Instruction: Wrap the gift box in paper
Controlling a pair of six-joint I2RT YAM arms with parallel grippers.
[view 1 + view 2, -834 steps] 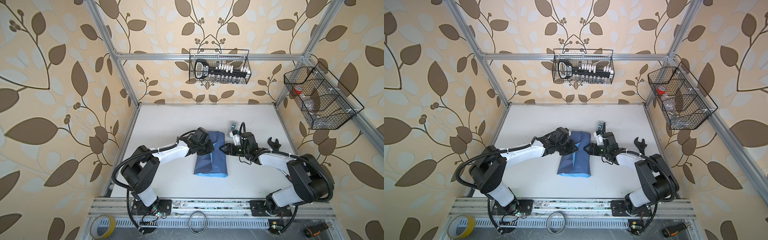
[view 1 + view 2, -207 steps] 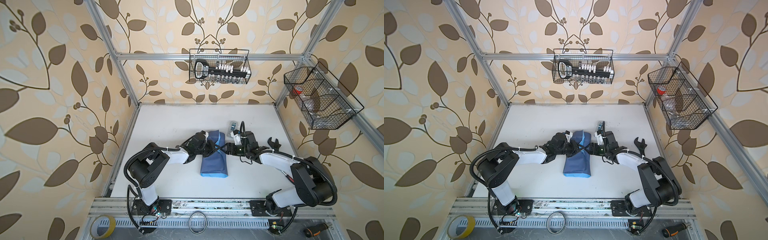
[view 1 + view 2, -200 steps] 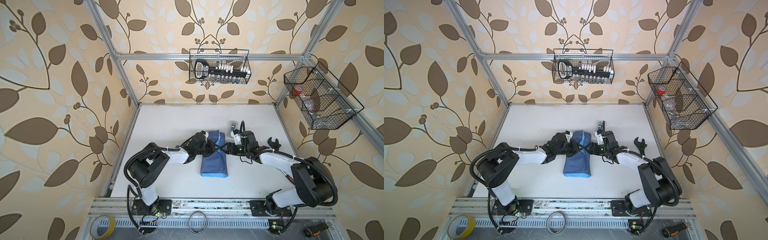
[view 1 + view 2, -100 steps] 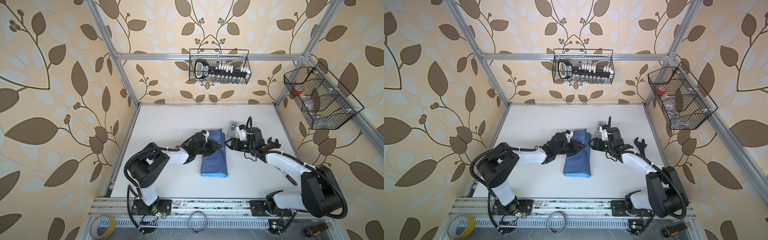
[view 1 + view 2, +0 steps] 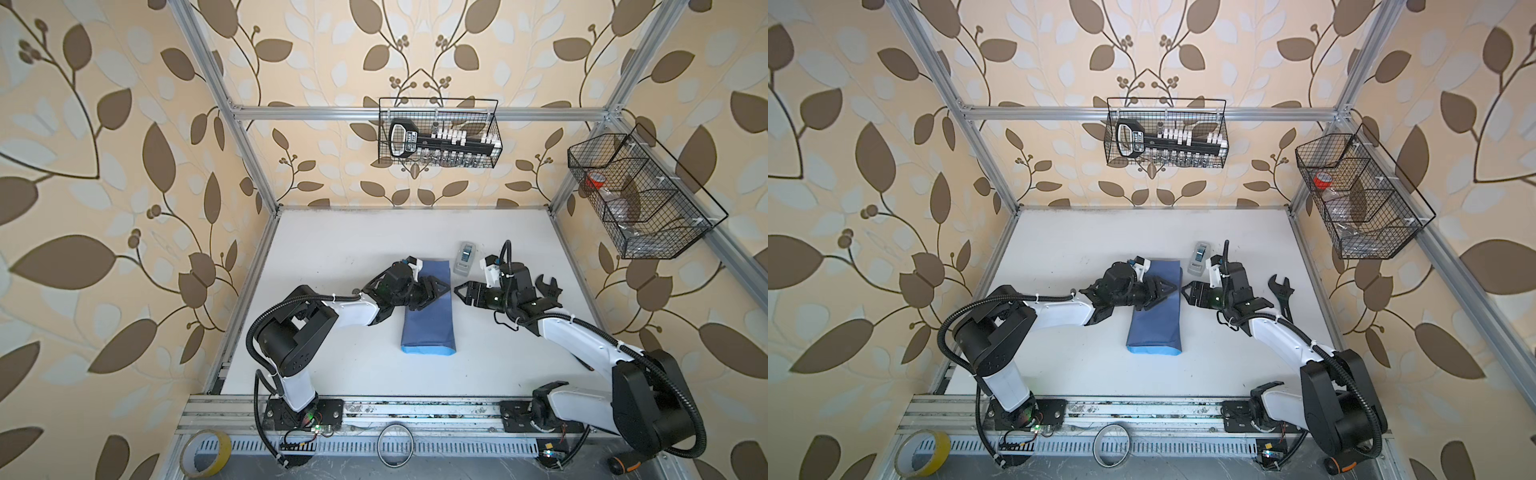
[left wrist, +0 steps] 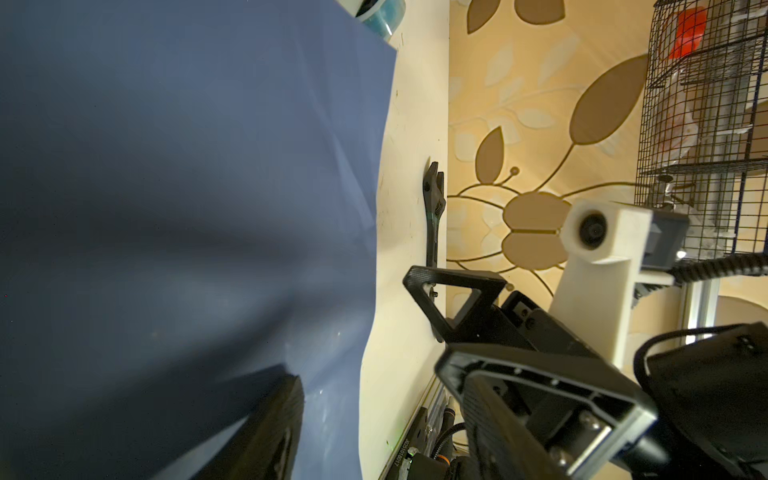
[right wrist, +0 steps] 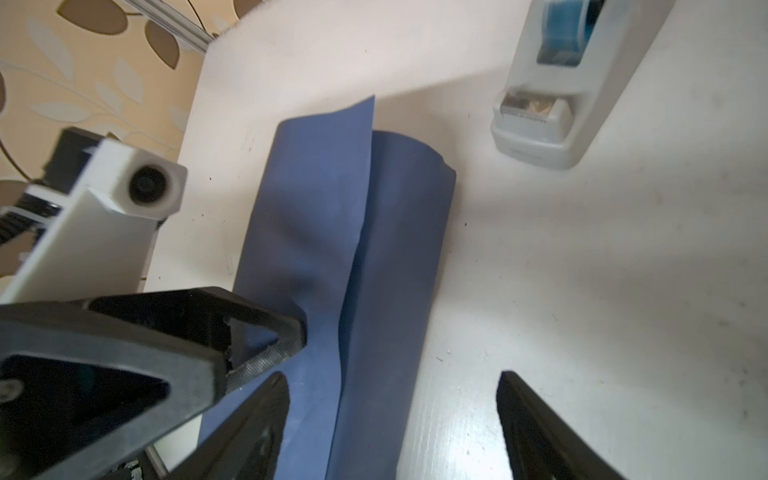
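The paper [image 5: 430, 324] [image 5: 1154, 324] lies mid-table as a long slate-blue bundle, with a light blue edge at its near end. The gift box is hidden; I cannot see it under the folds. My left gripper [image 5: 434, 295] [image 5: 1158, 296] [image 6: 386, 432] is open over the bundle's far half and grips nothing. In the right wrist view one flap of the paper [image 7: 332, 232] overlaps the other along a raised seam. My right gripper [image 5: 461, 294] [image 5: 1187, 293] [image 7: 390, 428] stands open just right of the bundle, partly over its right edge, and holds nothing.
A grey tape dispenser [image 5: 465, 257] [image 7: 561, 83] stands beyond the right gripper. A black wrench [image 5: 548, 289] [image 6: 434, 216] lies near the right wall. Wire baskets [image 5: 438, 137] [image 5: 640, 195] hang on the back and right walls. A yellow tape roll [image 5: 205, 453] sits on the front rail.
My left gripper has opened and let go of the paper. The right gripper has drawn back to the right.
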